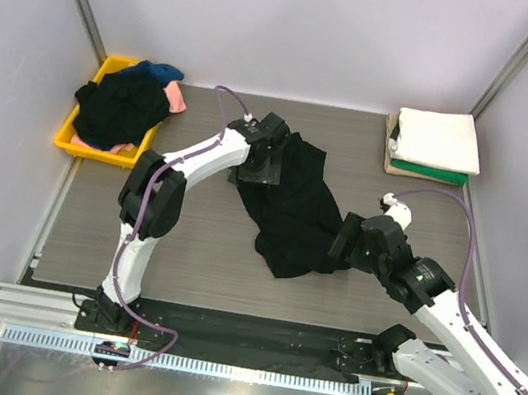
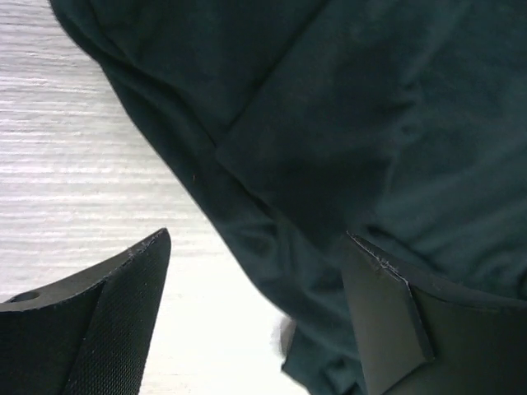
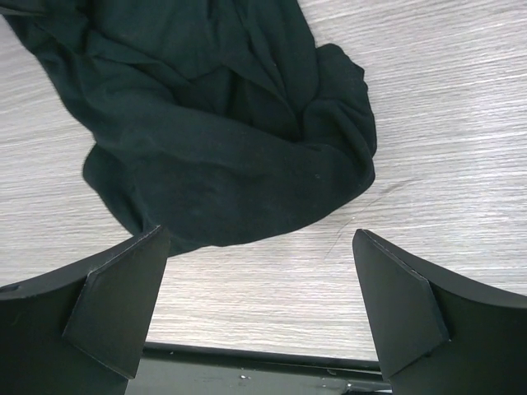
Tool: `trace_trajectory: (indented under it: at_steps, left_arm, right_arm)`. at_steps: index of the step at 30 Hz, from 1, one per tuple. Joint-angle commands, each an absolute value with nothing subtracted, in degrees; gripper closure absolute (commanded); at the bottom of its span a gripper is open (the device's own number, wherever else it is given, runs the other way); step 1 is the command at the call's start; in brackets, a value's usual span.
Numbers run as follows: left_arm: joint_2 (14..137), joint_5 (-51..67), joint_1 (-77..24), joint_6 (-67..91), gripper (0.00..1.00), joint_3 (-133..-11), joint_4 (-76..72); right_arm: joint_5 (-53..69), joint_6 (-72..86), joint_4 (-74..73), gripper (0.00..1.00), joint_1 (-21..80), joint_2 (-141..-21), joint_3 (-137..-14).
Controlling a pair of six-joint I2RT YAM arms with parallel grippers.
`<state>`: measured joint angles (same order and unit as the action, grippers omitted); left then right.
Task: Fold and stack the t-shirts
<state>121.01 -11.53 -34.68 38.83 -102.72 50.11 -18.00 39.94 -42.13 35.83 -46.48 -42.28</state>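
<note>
A large black t-shirt (image 1: 298,208) lies crumpled in the middle of the table. My left gripper (image 1: 259,168) hovers low over its far left edge with jaws open; in the left wrist view (image 2: 255,317) the cloth's edge (image 2: 329,123) lies between the fingers, ungripped. My right gripper (image 1: 345,244) is open at the shirt's near right edge; in the right wrist view (image 3: 257,284) the bunched black hem (image 3: 222,164) lies just ahead of the fingers. A folded stack with a white shirt (image 1: 439,138) over a green one (image 1: 431,171) sits at the back right.
A yellow tray (image 1: 69,137) at the back left holds a black shirt (image 1: 119,107) with blue (image 1: 161,70) and pink (image 1: 174,96) cloth. Grey walls close the sides and back. A black rail (image 3: 263,370) runs along the table's near edge.
</note>
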Motion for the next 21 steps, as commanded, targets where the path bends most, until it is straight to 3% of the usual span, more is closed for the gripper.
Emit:
trace_trajectory:
  at_steps: [1,5,9,21]
  left_arm:
    - [123.0,-11.8,-34.4,40.5,0.18,-104.9,48.2]
    - [124.5,-10.6,-34.5,41.7,0.19,-106.0,46.9]
    - [125.3,-9.8,-34.5,43.2,0.3,-107.0,45.3]
    - [129.8,-9.1,-35.1,45.8,0.46,-114.2,44.8]
  right_arm:
    - [-17.9,41.1,-42.0,0.0,35.6,-44.1,-42.0]
    - [-17.9,41.4,-42.1,0.0,35.6,-43.9,-42.1]
    - [-18.3,41.6,-41.9,0.01,35.6,-44.6,-41.5]
    - [-17.4,41.9,-40.8,0.0,35.6,-44.6,-40.0]
